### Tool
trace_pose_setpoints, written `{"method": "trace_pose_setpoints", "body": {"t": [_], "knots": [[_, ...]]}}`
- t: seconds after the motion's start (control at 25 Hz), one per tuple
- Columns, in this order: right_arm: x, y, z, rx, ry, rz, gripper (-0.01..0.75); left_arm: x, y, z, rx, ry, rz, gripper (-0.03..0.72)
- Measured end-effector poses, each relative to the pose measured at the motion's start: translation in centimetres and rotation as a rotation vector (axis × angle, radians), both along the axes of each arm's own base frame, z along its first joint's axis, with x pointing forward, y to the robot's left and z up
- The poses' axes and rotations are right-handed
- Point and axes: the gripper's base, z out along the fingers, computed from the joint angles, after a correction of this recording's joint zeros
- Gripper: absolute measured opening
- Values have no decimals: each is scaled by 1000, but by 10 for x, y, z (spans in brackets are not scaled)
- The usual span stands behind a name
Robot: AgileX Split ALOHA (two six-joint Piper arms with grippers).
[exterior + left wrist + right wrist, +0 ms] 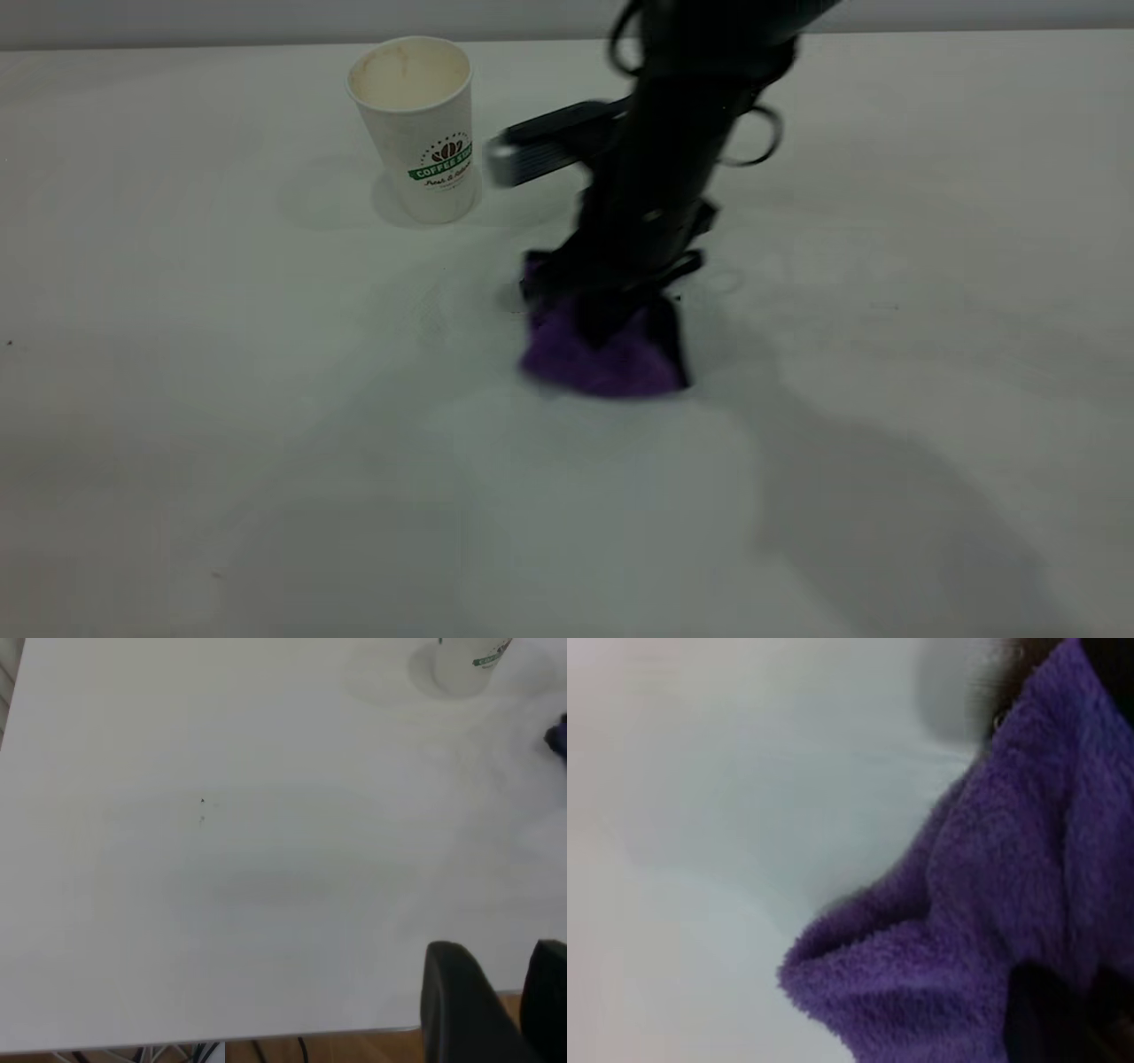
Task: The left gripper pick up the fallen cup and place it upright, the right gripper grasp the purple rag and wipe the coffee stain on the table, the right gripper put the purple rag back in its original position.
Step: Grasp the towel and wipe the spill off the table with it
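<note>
Item: purple rag (602, 354), bunched flat on table (221, 399), near cup (416, 128) (upright), on cup's exterior-view right.
R gripper (611, 310): directly atop rag, fingers clamped on it.
Coffee stain: partly visible at rag's edge, rest prob. under rag.
L gripper (496, 1010): parked at table edge, well apart from cup, fingers apart, empty.

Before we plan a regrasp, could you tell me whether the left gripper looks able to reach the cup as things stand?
Probably yes: the left gripper hangs at the table's near edge, with bare tabletop between it and the upright cup. The right gripper, on the purple rag, stays beside that path.
</note>
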Motion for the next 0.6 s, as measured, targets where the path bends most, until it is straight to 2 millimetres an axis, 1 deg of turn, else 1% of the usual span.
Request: {"method": "trace_pose_setpoints", "body": {"t": [0.08, 0.16, 0.28, 0.44, 0.52, 0.6], "knots": [[-11, 18, 1, 19, -13, 13, 49, 0, 0, 0, 0, 0, 0, 240], [-18, 31, 2, 38, -41, 14, 49, 0, 0, 0, 0, 0, 0, 240], [-22, 43, 3, 68, -86, -8, 49, 0, 0, 0, 0, 0, 0, 240], [-15, 43, 0, 96, -134, -73, 49, 0, 0, 0, 0, 0, 0, 240], [-8, 38, -1, 107, -154, -113, 49, 0, 0, 0, 0, 0, 0, 240], [2, 28, -1, 113, -163, -164, 49, 0, 0, 0, 0, 0, 0, 240]]}}
